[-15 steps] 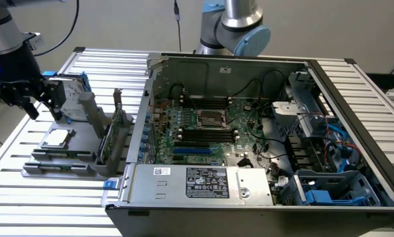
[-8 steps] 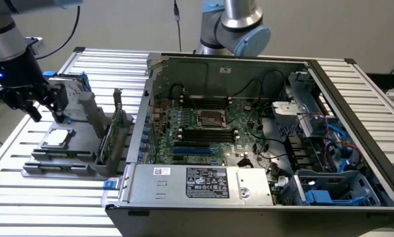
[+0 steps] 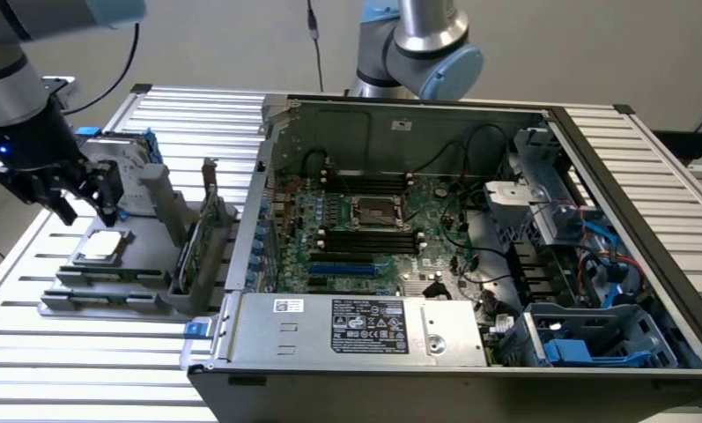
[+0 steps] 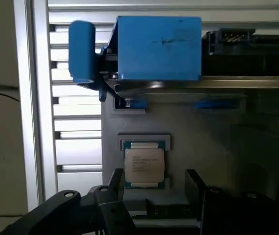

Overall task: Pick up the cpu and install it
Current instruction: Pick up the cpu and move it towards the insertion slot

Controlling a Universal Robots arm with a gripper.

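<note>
While your black two-fingered tool (image 3: 87, 210) hangs just above the grey plastic holder (image 3: 104, 291) on the slatted aluminium table (image 3: 45, 352), jaws spread wide and empty, the small square silvery-topped cpu (image 3: 101, 247) lies flat in its recess, lid up, apparently so the fingers can straddle it. Well apart, the open grey computer case (image 3: 327, 330) bares its dark metal-framed socket (image 3: 374, 211) to access from above.

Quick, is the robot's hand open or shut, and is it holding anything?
The hand is open and holding nothing, poised above the cpu.
</note>
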